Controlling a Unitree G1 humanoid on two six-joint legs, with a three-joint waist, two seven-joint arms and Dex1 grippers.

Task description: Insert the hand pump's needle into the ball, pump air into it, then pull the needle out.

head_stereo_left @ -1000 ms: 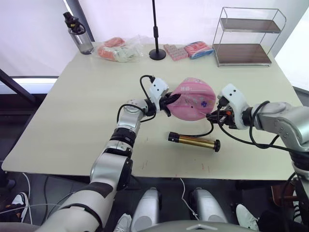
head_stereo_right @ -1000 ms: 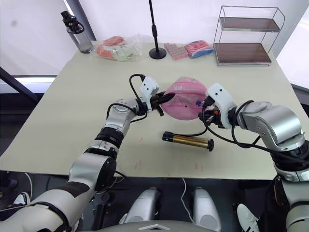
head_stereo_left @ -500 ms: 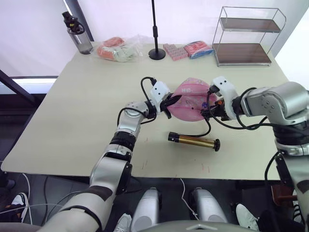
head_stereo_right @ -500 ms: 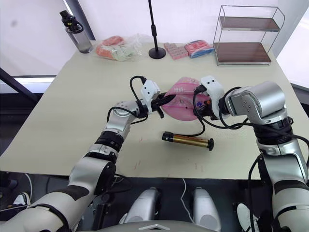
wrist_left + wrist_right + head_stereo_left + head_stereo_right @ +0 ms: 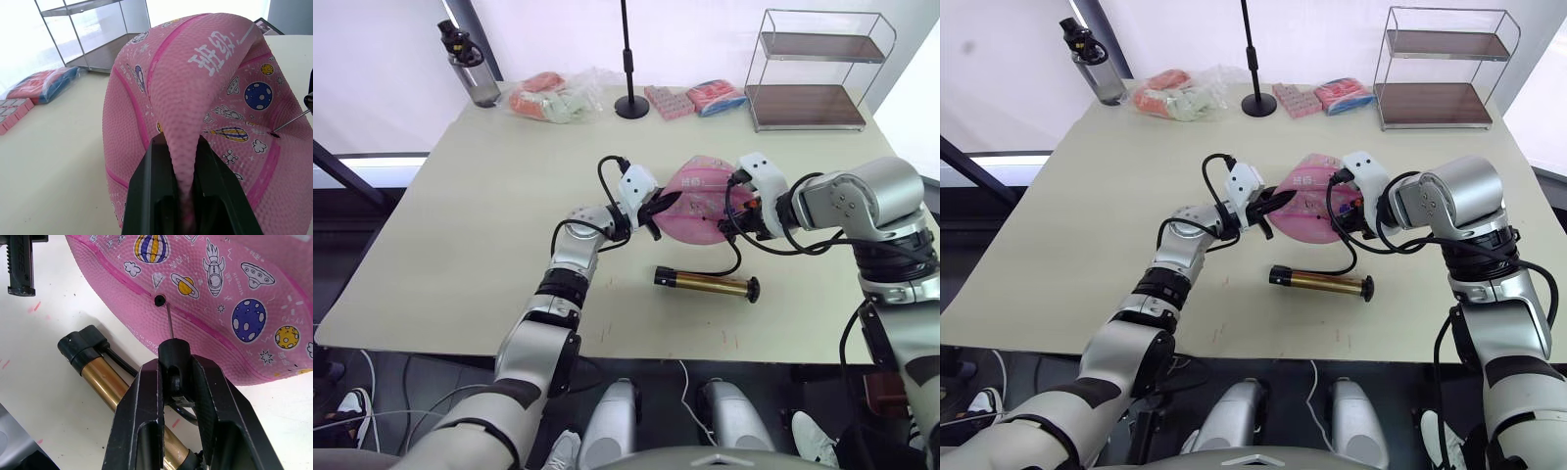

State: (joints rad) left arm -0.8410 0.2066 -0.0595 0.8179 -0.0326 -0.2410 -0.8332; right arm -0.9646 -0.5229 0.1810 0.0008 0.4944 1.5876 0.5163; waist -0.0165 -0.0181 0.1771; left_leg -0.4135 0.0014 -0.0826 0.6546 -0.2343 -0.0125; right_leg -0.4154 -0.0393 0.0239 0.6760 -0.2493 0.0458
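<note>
The ball [image 5: 703, 203], mid-counter, is pinched by the left hand [image 5: 178, 196]; the needle [image 5: 169, 319], clamped in the right hand [image 5: 173, 382], is aimed at the valve. A slight misalignment could bend it.

Setting: robot test or lab workspace. Evidence: plain beige table [image 5: 460, 225] against white backdrop panels; staged props along far edge, namely water bottle [image 5: 470, 69], bagged items [image 5: 553, 98], black stand [image 5: 630, 69], wrapped packs [image 5: 695, 100], empty two-tier wire shelf [image 5: 813, 73].
</note>
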